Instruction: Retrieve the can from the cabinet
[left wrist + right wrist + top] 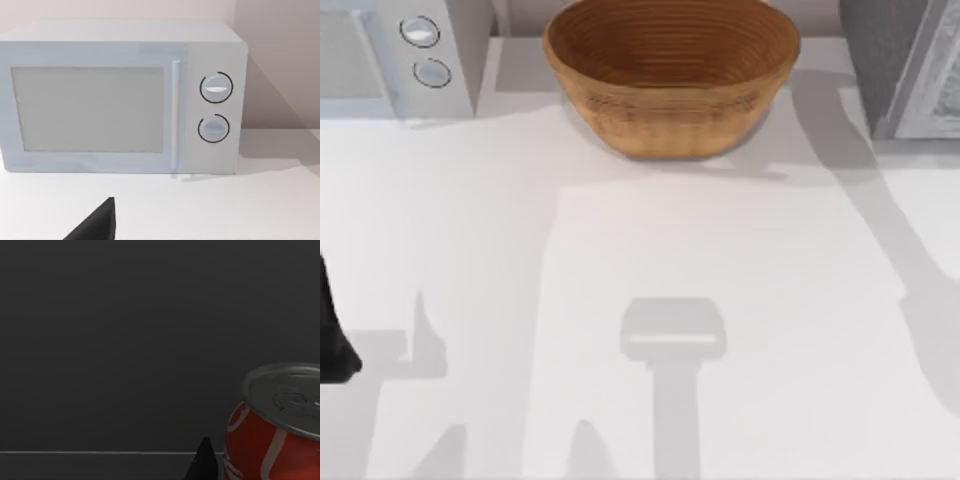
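Kitchen counter: microwave point(120, 97) beside woven bowl point(671, 75)

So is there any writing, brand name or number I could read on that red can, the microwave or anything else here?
None can be read.
Can, right wrist view: white curved strokes on the red side, cut off at the picture's edge, forming no legible word.
Microwave: two round dials with no numbers or marks to read.
Woven bowl: no label.
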Motion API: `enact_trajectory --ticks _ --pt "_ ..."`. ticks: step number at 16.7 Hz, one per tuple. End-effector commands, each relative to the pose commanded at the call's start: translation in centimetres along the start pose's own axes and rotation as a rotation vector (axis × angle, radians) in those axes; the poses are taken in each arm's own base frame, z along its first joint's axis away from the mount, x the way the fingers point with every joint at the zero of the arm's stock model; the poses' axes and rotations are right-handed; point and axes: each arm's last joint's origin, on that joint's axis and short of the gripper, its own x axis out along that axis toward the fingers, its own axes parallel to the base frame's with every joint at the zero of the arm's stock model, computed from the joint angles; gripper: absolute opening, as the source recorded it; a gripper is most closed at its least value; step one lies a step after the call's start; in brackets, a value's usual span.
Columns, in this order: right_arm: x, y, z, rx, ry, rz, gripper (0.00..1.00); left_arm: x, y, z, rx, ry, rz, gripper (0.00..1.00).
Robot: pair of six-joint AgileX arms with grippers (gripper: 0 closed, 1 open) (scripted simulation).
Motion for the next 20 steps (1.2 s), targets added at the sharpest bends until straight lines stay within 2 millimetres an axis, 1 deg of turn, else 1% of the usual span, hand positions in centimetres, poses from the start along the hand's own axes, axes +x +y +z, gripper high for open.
enact_trajectory --ticks 3,5,7,10,13,15,16,20 --pt "-0.2 0.1 0.1 0.002 -0.001 0.002 0.0 0.0 0.0 0.0 0.0 0.0 0.0 1.0" --pt "-1.6 0.4 0.9 0.001 -0.004 0.002 0.0 0.0 0.0 0.0 0.0 0.0 0.0 1.0" --pt "-4.3 0.9 2.2 0.0 -0.004 0.002 0.0 0.0 0.0 0.0 0.0 0.0 0.0 1.0" --pt "-9.8 1.2 4.3 0.0 -0.005 0.001 0.0 0.0 0.0 0.0 0.0 0.0 0.0 1.0" --pt "-15.1 0.7 5.7 0.003 -0.005 0.001 0.0 0.0 0.0 0.0 0.0 0.0 0.0 1.0" --pt "-17.4 0.3 6.1 0.002 -0.003 0.002 0.0 0.0 0.0 0.0 0.0 0.0 0.0 1.0" --pt "-17.9 0.2 6.2 0.002 -0.001 0.002 0.0 0.0 0.0 0.0 0.0 0.0 0.0 1.0" --pt "-17.9 0.1 6.3 0.005 -0.004 0.0 0.0 0.0 0.0 0.0 0.0 0.0 0.0 1.0"
